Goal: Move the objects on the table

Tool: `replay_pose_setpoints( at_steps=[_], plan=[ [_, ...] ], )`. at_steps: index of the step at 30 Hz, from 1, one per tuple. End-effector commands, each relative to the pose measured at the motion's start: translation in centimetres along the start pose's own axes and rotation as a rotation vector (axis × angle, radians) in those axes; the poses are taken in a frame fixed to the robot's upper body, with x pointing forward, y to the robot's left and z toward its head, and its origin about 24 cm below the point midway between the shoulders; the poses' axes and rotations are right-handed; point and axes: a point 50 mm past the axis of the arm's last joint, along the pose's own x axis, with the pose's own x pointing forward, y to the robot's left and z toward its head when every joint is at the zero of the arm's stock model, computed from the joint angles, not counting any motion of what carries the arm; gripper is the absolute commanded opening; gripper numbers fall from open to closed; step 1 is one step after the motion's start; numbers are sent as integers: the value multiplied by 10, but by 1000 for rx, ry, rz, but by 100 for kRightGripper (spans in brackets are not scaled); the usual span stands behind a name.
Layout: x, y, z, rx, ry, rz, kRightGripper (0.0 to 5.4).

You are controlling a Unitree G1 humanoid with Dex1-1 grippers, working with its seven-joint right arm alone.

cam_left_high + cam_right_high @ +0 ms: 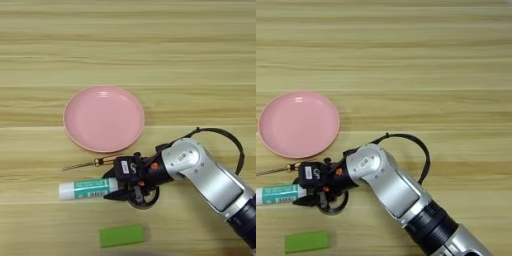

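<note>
Glue stick (87, 188), light, rigid and smooth-barrelled, lies on the tabletop (128, 45) below the pink plate (104, 118); a grip across its barrel is judged best. Its right end is met by the claw (117, 187), which is slightly open, though whether it is closing cannot be told. The black ring (145, 199) is largely hidden.

We can read no text: the glue stick (87, 188) bears a teal label with print too small to make out.
</note>
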Motion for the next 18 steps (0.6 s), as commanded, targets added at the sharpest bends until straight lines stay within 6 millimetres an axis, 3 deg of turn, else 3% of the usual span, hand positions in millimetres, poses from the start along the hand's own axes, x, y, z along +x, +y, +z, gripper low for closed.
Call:
replay_pose_setpoints(
  at_steps=[1, 18],
  plan=[
    [-11, -9, -10, -9, 109, -76, 168],
    [-22, -20, 10, -12, 18, -131, 167]
  ],
)
